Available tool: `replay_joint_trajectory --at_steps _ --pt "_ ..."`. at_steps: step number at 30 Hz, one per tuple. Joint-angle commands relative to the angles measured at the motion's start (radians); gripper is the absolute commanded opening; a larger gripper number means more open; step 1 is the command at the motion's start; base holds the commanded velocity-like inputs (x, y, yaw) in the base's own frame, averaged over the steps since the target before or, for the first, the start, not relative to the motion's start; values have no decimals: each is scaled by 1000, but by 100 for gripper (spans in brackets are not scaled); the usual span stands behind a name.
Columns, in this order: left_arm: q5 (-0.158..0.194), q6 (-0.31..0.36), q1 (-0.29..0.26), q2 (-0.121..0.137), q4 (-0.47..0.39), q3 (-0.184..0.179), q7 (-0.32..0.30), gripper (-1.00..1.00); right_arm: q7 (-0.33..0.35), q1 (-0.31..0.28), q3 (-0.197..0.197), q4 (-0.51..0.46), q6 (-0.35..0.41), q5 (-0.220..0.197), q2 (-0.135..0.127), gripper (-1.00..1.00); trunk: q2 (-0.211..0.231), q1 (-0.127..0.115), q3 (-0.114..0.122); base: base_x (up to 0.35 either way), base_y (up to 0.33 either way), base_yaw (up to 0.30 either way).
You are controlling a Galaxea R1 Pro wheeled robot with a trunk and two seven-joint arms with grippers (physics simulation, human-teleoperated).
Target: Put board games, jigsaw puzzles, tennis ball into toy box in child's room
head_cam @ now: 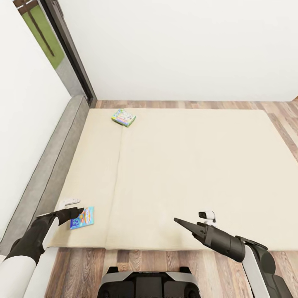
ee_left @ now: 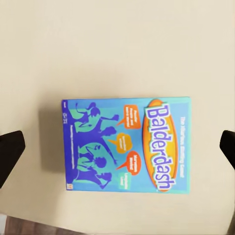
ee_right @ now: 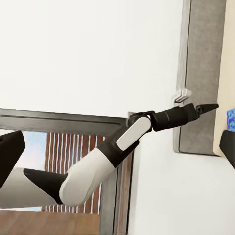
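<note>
While the left gripper (head_cam: 78,212) hovers over the blue board game (ee_left: 126,145) near the bed's (head_cam: 186,165) front edge, its jaws stand wide, one finger (ee_left: 11,154) showing at each side of the box and neither touching it. The second, green-and-white game (head_cam: 123,117) lies well apart at the far end by the headboard (head_cam: 54,165), and the right gripper (head_cam: 179,221) points out over the mattress holding nothing; jaw spacing can't be read. Risk: the box lies flat on soft mattress, so a shallow descent could let the fingers skid over the lid or nudge it off the edge.
</note>
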Motion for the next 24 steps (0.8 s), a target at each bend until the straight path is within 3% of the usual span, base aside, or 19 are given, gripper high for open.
replay_joint_trajectory --at_steps 1,24 --pt "8 7 0 0 -1 2 -2 100 5 0 -1 0 5 -1 0 100 -2 0 -3 0 0 85" --pt "11 -11 -4 1 -12 3 -8 100 11 0 -1 0 3 16 0 100 -2 0 -36 0 0 96"
